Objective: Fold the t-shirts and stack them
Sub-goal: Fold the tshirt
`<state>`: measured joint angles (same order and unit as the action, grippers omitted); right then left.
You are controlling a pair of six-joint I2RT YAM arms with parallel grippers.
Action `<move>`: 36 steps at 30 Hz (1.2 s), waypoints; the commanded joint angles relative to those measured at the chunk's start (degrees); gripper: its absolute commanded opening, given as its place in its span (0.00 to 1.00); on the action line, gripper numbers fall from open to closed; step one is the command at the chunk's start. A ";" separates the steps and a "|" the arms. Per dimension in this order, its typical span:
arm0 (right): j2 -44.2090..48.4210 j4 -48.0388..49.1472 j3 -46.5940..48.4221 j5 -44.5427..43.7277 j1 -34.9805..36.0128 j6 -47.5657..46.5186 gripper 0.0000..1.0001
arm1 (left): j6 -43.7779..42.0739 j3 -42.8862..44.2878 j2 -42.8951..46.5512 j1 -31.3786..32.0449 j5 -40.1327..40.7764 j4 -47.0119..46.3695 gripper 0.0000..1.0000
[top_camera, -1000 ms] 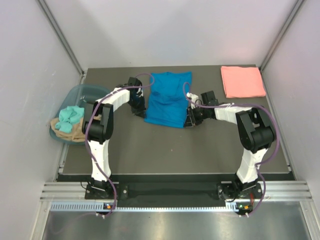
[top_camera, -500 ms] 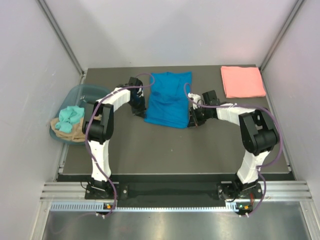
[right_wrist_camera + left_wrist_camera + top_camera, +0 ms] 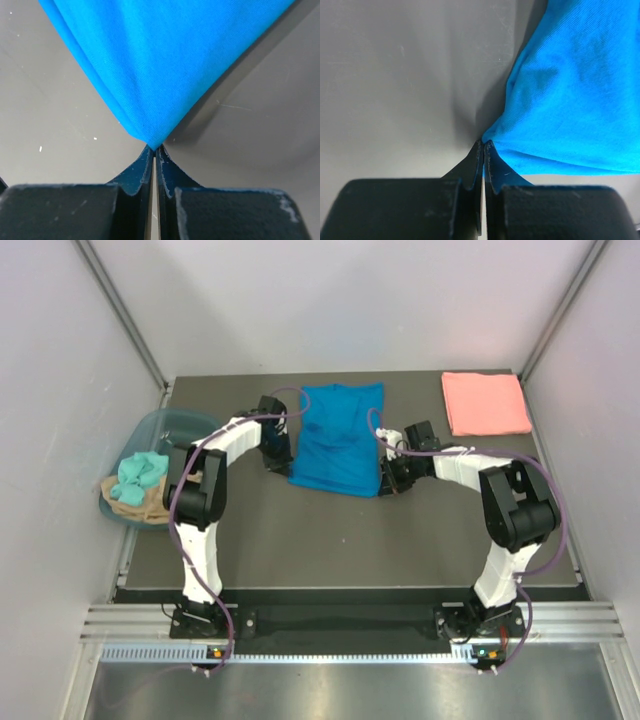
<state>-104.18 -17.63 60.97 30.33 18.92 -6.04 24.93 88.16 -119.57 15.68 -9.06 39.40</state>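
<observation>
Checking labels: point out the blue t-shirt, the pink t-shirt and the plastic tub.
blue t-shirt (image 3: 338,445), top external view, cloth centre.
pink t-shirt (image 3: 485,403), top external view, cloth centre.
plastic tub (image 3: 160,430), top external view, far wall.

The top view looks down from high behind the arm bases, covering the whole bench. Wrist views look closely past the left gripper and right gripper; all share the blue t-shirt.

Soft, even light fills the overhead view, brightest on the pale walls, without glare. Both wrist views are sharp: the blue shirt shows its weave, casting a diffuse shadow (darkest beside the cloth's edge) on the surface.
</observation>
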 commanded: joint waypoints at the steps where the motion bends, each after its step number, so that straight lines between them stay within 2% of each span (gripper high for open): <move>1: 3.37 -2.68 0.99 -0.80 -0.20 -1.43 0.00 | -1.46 -2.81 1.35 -1.18 6.44 0.94 0.00; 11: 5.65 -6.62 1.26 2.02 0.41 0.15 0.00 | 2.23 -17.66 9.43 0.57 -5.69 -2.56 0.00; 13: 5.83 -7.68 1.17 1.67 1.21 0.86 0.04 | 2.84 -21.44 12.42 1.01 -7.72 -3.62 0.01; 14: 6.18 -8.12 0.99 1.49 1.82 1.12 0.08 | 3.28 -22.58 13.65 1.19 -8.08 -3.97 0.12; 15: 6.36 -8.30 0.64 1.23 1.91 1.38 0.14 | 3.46 -23.46 15.92 1.28 -9.65 -4.41 0.18; 16: 6.53 -8.39 0.03 0.97 2.09 2.17 0.26 | 3.72 -24.86 16.99 1.37 -10.53 -4.94 0.26; 17: 7.14 -8.48 -0.23 0.09 2.09 2.52 0.32 | 3.55 -25.23 17.96 1.28 -11.24 -4.94 0.37; 20: 8.20 -9.26 -0.06 -1.49 2.09 3.14 0.45 | 0.93 -21.47 19.11 1.19 -9.85 -2.32 0.50; 21: 8.38 -9.44 0.46 -2.02 1.83 3.40 0.47 | -0.13 -17.19 17.98 1.11 -8.71 -1.09 0.50; 27: 3.82 -9.35 11.26 -4.31 0.95 5.69 0.43 | -9.10 0.39 9.89 0.58 -1.32 0.50 0.51; 32: -3.20 -8.40 21.81 -5.19 0.86 5.69 0.47 | -17.26 9.91 1.29 -0.39 -2.45 1.20 0.53; 36: -8.57 -8.38 27.79 -5.10 0.68 4.47 0.48 | -20.00 17.20 -3.81 -1.44 -4.47 2.44 0.55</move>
<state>-108.88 -26.24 84.73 25.96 20.03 -0.89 10.22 101.12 -119.85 15.22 -12.60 39.59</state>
